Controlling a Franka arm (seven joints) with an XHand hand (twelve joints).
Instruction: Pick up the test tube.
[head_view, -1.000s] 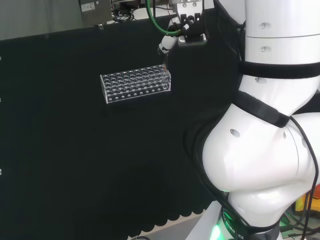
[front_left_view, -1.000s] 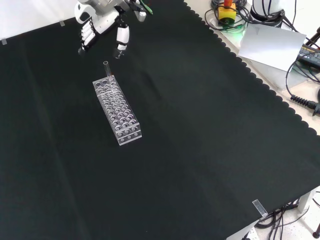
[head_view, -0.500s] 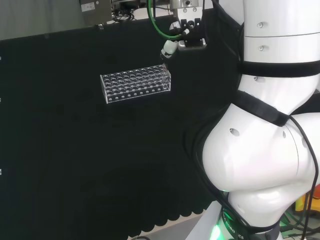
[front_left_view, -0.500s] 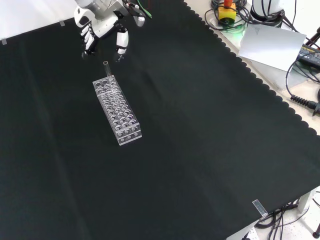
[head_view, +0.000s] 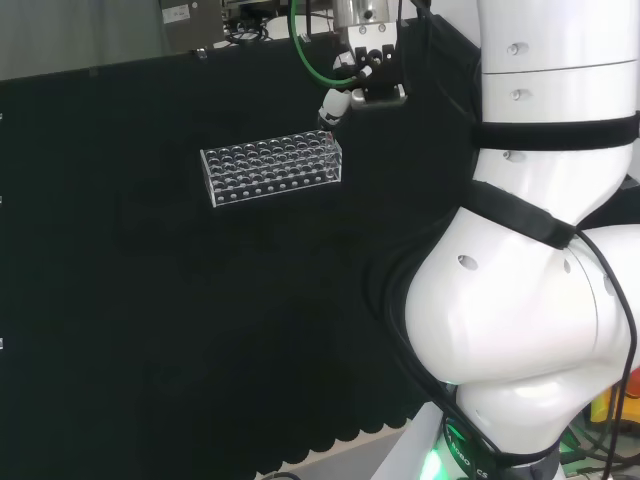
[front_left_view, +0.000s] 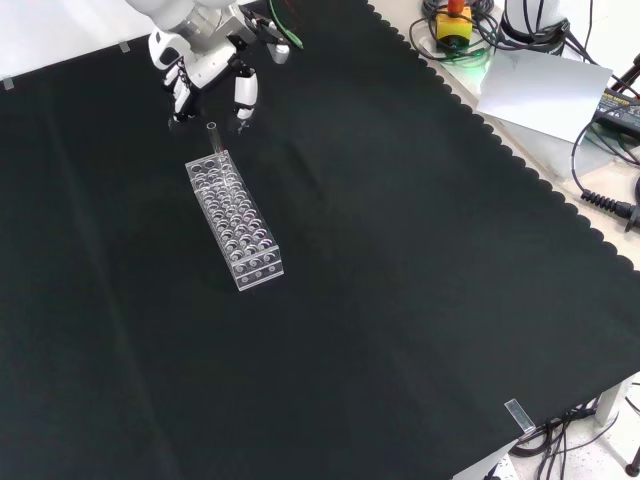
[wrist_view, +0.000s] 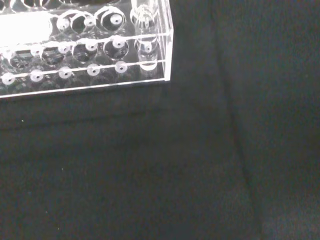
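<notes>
A clear test tube (front_left_view: 212, 138) stands upright in the far end hole of a clear plastic rack (front_left_view: 236, 218) in the front view. The black and white hand (front_left_view: 208, 62) hangs just above and behind it. Its fingers (front_left_view: 243, 92) point down and are spread, one on each side of the tube's top, touching nothing. In the head view the hand (head_view: 342, 98) sits over the right end of the rack (head_view: 270, 167). The wrist view shows the tube (wrist_view: 145, 27) in the corner hole of the rack (wrist_view: 95, 50).
In the front view the cloth's scalloped edge (front_left_view: 520, 140) runs down the right side, with cables, a yellow button box (front_left_view: 454, 22) and a grey sheet (front_left_view: 540, 90) beyond it. The arm's white links (head_view: 530, 280) stand at the head view's right.
The hand has come down and closer to the rack's end. Its fingers now straddle the tube's top instead of hovering farther behind it. The rack and tube have not moved.
</notes>
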